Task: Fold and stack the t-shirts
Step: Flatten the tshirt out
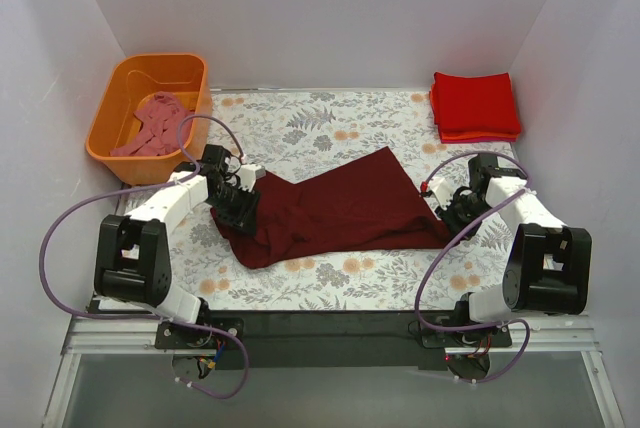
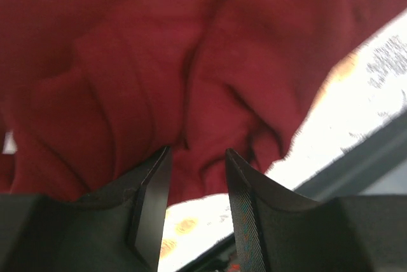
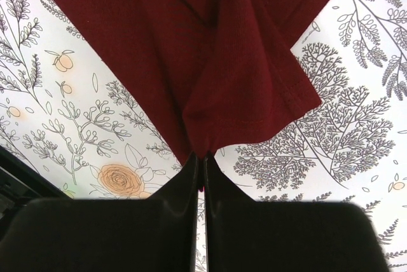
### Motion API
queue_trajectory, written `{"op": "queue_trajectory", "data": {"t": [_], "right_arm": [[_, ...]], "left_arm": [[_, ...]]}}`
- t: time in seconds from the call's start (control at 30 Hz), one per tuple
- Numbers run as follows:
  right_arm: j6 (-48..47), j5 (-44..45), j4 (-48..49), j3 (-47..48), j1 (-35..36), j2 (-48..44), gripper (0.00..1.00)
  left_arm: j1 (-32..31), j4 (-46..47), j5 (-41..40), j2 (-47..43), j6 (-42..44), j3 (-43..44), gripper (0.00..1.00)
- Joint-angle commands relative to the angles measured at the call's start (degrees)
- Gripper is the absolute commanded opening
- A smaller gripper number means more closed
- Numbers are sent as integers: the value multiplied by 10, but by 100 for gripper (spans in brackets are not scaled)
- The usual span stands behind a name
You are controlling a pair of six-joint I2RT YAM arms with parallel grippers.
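Observation:
A dark maroon t-shirt (image 1: 340,210) lies crumpled across the middle of the floral table. My left gripper (image 1: 240,204) is open over the shirt's left end; in the left wrist view the rumpled maroon cloth (image 2: 159,68) lies just beyond the parted fingertips, my gripper (image 2: 198,152) holding nothing. My right gripper (image 1: 447,210) is shut on the shirt's right corner; the right wrist view shows my gripper (image 3: 199,156) pinching the cloth (image 3: 210,49). A stack of folded bright red t-shirts (image 1: 475,106) lies at the back right. A dusty pink t-shirt (image 1: 152,126) lies in the tub.
An orange plastic tub (image 1: 120,98) stands at the back left corner. White walls enclose the table on three sides. A black strip runs along the near table edge (image 1: 330,333), where both arm bases sit.

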Motion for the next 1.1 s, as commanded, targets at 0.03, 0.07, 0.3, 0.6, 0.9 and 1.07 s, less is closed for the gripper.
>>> {"op": "queue_trajectory", "data": {"t": [0.03,0.07,0.3,0.6,0.9,1.07], "right_arm": [[-6,-11,-14,23,-2,0,1],[-5,-12,-14,24,-2,1,1],[-4,-11,-16,25,-2,7,1],[0,-14,-17,32,-2,15,1],[0,-14,-19,32,-2,15,1],[-2,-13,-20,28,-2,15,1]], "left_arm": [[1,61,-56,4,-32,5,37],[1,65,-58,8,-35,3,36],[-7,64,-3,22,-35,3,34],[-35,69,16,17,-43,1,29],[-35,90,-46,7,-48,-1,24],[-35,59,6,-21,-42,18,22]]}}
